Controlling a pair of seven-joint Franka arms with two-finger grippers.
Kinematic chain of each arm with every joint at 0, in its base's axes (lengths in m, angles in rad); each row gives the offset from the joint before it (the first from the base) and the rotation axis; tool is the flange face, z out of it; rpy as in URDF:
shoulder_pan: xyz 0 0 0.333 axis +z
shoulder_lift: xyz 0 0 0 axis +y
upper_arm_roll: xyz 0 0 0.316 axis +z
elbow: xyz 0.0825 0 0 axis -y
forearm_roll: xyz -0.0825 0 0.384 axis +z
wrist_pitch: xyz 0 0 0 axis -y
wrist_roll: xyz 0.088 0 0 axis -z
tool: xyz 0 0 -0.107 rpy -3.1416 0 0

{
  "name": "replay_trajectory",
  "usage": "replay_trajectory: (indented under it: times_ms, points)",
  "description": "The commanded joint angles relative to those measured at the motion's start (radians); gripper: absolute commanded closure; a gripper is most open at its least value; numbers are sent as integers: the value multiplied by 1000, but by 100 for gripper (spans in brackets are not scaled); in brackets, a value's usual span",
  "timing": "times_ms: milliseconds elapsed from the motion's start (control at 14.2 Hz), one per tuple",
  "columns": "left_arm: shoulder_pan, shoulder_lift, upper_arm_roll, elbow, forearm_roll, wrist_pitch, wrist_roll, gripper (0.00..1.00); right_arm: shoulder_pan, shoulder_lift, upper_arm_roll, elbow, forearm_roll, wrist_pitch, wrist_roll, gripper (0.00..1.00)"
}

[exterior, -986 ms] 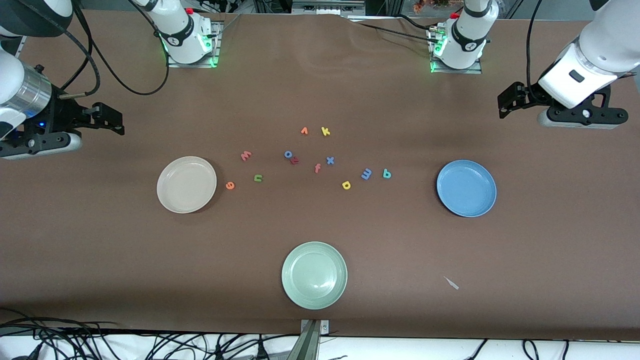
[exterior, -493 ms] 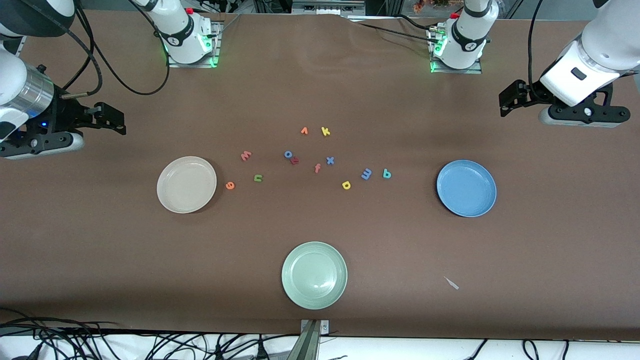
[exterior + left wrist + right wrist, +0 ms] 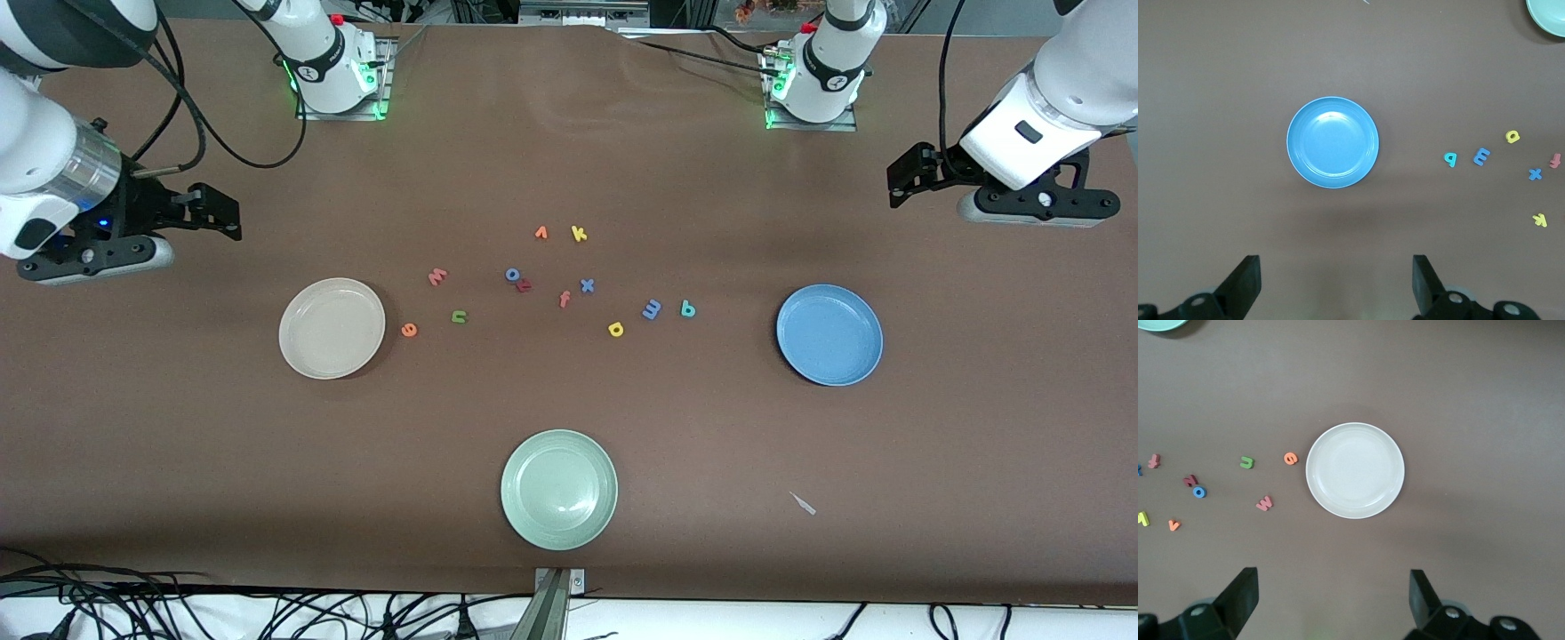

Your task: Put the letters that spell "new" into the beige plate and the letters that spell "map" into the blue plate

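Note:
The beige plate (image 3: 332, 328) (image 3: 1355, 470) lies toward the right arm's end, with the orange e (image 3: 409, 330) (image 3: 1291, 458), green n (image 3: 459, 316) (image 3: 1246, 462) and pinkish w (image 3: 437, 276) (image 3: 1264, 503) on the table beside it. The blue plate (image 3: 829, 334) (image 3: 1332, 142) lies toward the left arm's end, and beside it are the teal p (image 3: 687, 308) (image 3: 1449, 159), blue m (image 3: 652, 308) (image 3: 1481, 157) and yellow a (image 3: 615, 329) (image 3: 1512, 136). My right gripper (image 3: 212, 213) (image 3: 1331, 581) and left gripper (image 3: 907, 173) (image 3: 1335, 265) hang open and empty, high over bare table at their own ends.
A pale green plate (image 3: 558, 489) sits near the front edge. Other letters lie mid-table: orange v (image 3: 540, 233), yellow k (image 3: 579, 234), blue o (image 3: 513, 274), a dark red letter (image 3: 524, 285), pinkish-red f (image 3: 564, 299), blue x (image 3: 587, 285). A small white scrap (image 3: 803, 503) lies nearer the camera than the blue plate.
My right gripper has drifted a little toward the middle of the table. My left gripper has shifted only slightly. No letter or plate has moved.

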Motion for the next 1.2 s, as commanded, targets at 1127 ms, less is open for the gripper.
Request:
replay_trajectory:
  times_ms: [1127]
  points:
    - [0,8,-1,19,-4,-13,19,0,11,-17,-7,-81,8,39,17,0]
